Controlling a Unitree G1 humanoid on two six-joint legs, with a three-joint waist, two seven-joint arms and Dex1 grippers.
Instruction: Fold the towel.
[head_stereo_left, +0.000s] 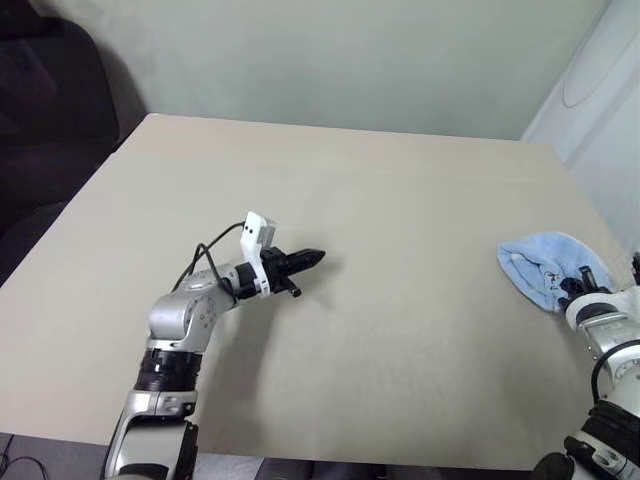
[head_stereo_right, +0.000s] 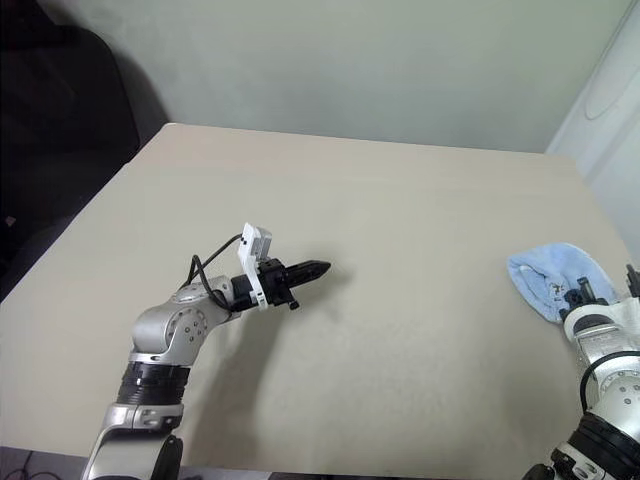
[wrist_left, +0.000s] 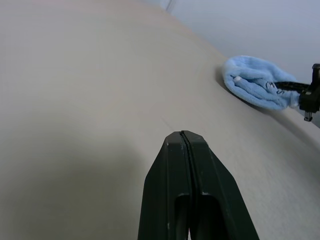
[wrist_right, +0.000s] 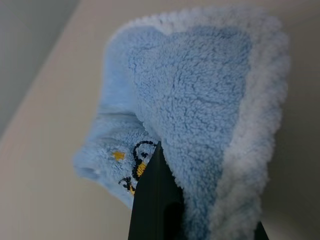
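Pinching a fold of the bunched towel at the table's right edge, the right gripper is gripping beside its dark-and-yellow motif, while the left gripper, fingers pressed together, is hovering well apart.

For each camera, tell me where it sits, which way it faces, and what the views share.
Head views: from the head, forward and down over the table; both arms show.
Left wrist view: along the shut left pincer, across the table toward the towel and right pincer.
Right wrist view: along the right pincer, shut on the towel.
Shared: the towel.
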